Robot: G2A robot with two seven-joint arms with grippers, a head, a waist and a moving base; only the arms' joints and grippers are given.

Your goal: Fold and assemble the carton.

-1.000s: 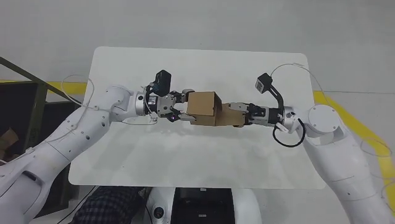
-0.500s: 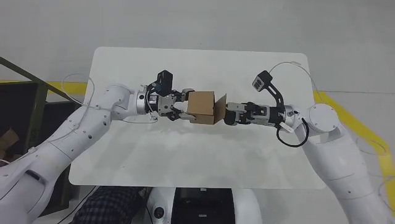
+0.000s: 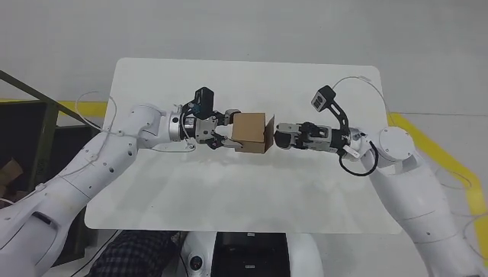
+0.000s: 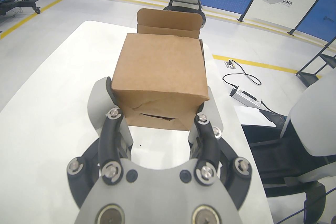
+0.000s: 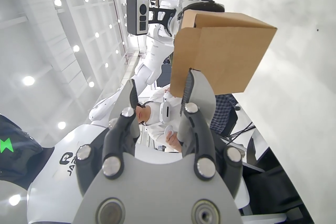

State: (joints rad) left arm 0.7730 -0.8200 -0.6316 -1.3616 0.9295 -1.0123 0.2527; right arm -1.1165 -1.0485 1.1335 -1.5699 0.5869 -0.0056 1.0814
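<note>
A brown carton is at the middle of the white table, held off its surface as far as I can tell. My left gripper is shut on the carton's left end; in the left wrist view its fingers clamp both sides of the carton. At the far end a flap stands nearly upright. My right gripper is against that flap. In the right wrist view the right gripper is open, one fingertip touching the flap of the carton.
The table has bare room in front of and behind the carton. A dark green rack stands off the table's left edge. Yellow floor tape runs past the right edge.
The right gripper has moved left toward the carton, swinging the right-end flap from lying outward to nearly upright. The left gripper has kept its hold and place.
</note>
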